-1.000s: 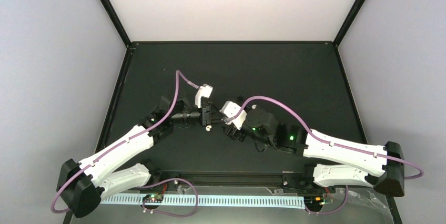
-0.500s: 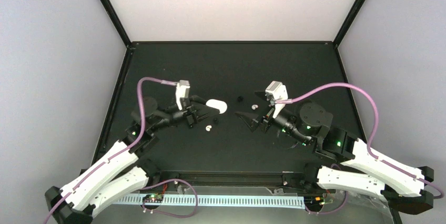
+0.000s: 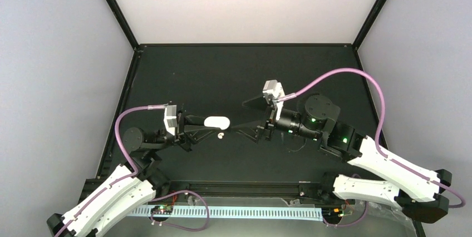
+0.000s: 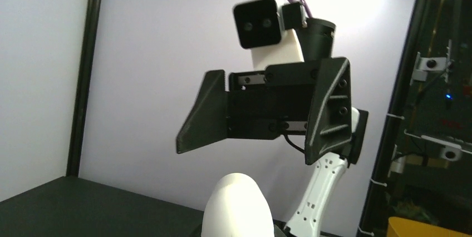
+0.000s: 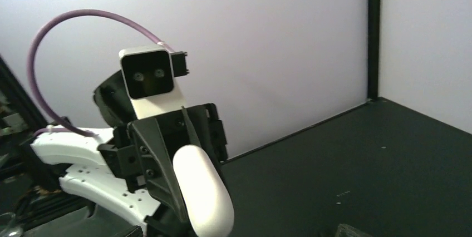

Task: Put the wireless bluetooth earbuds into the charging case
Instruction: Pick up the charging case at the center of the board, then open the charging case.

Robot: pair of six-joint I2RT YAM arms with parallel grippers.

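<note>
My left gripper (image 3: 201,126) is shut on a white pill-shaped charging case (image 3: 216,121) and holds it out to the right, above the table. The case fills the bottom of the left wrist view (image 4: 236,206) and also shows in the right wrist view (image 5: 203,192), pinched in the left gripper's black fingers (image 5: 158,170). One tiny white earbud (image 3: 221,136) lies on the mat just below the case. My right gripper (image 3: 249,117) is wide open and empty, facing the case; it also shows in the left wrist view (image 4: 247,148). The other earbuds are hidden.
The black mat (image 3: 234,70) is bounded by a raised black frame, with pale walls behind and to the sides. A purple cable (image 3: 334,75) arcs over the right arm. A black rail (image 3: 239,184) runs along the near edge.
My left gripper has drawn back left with the white case, raised level. My right gripper has swung left to face it, covering the buds that lay by it.
</note>
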